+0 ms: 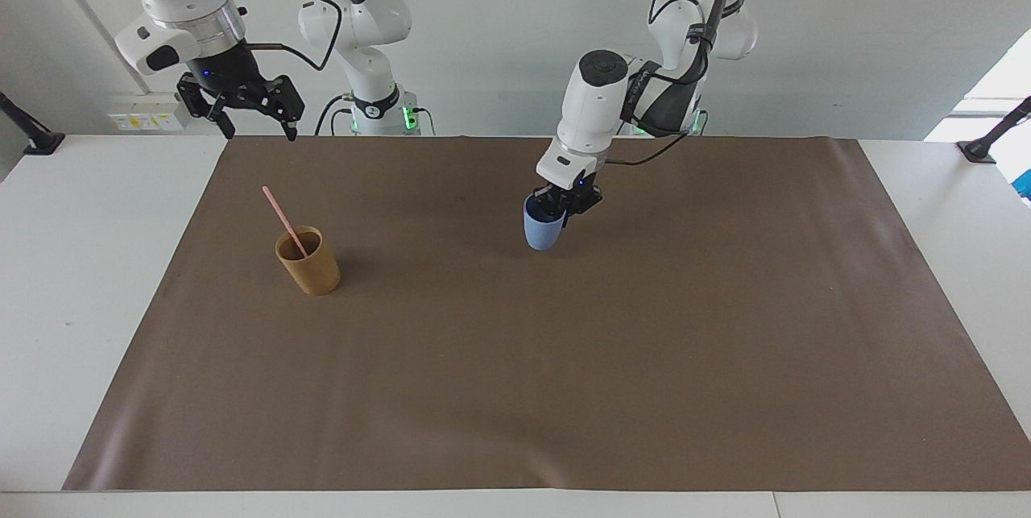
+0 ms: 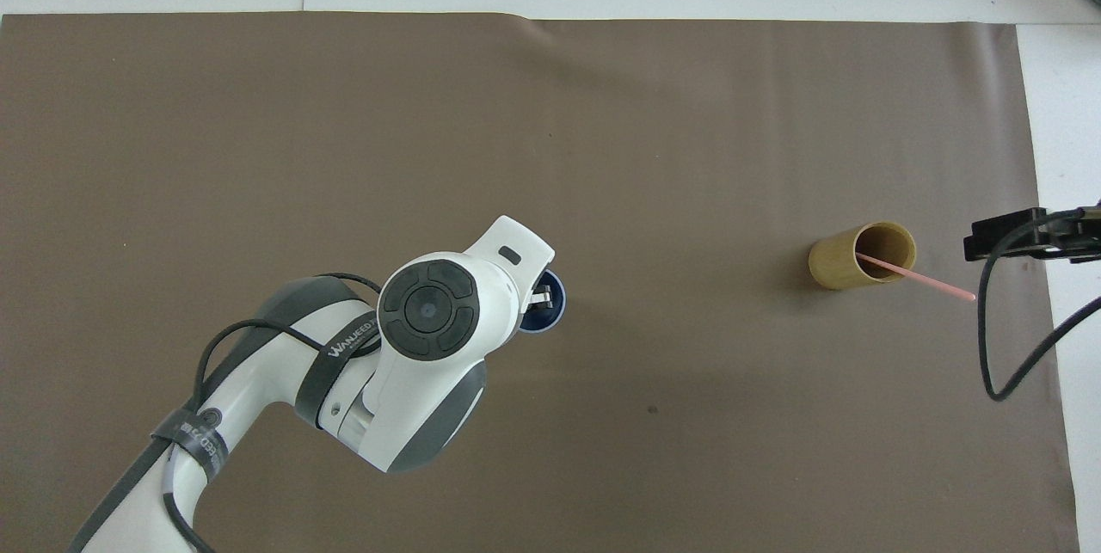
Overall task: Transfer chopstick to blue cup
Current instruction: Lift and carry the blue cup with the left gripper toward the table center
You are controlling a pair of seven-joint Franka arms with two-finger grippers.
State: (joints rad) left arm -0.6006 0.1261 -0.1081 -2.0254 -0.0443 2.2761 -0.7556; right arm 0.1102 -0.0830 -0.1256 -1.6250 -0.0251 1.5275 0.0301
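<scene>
We see the thin pale pink chopstick [image 1: 283, 221] leaning in the tan cup [image 1: 308, 261] toward the right arm's end, its tip poking out above the rim. The small light blue cup [image 1: 541, 229] hangs upright over the mat's [image 1: 564, 389] middle, rim pinched.
</scene>
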